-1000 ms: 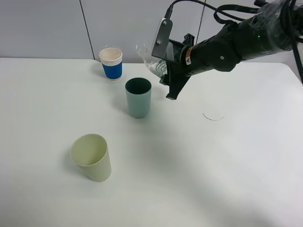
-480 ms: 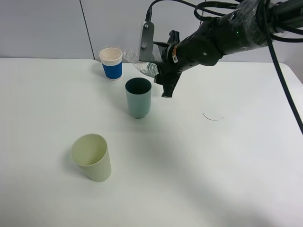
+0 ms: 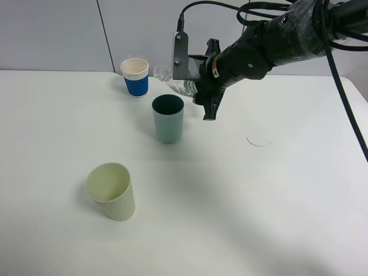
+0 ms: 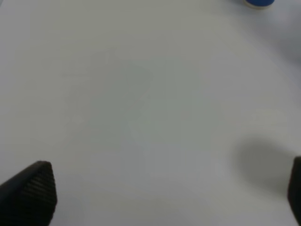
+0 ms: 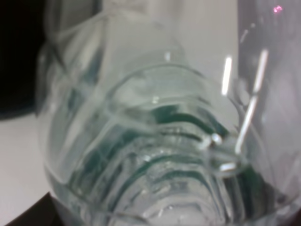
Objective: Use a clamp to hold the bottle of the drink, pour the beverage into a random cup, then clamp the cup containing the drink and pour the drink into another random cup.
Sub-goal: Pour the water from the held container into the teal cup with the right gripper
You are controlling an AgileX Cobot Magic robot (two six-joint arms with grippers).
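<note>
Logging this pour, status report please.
Right gripper shut on bottle, tilted near dark green cup. Left gripper open over table. Nothing in the way.

high overview, two close wrist views

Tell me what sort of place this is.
Probably a robot test bench in a lab: a bare white table, plain grey wall panels, and a cabled robot arm holding a bottle beside a teal cup.

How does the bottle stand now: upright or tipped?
Tipped. The bottle lies almost sideways in the right gripper, its neck pointing toward the blue cup.
</note>
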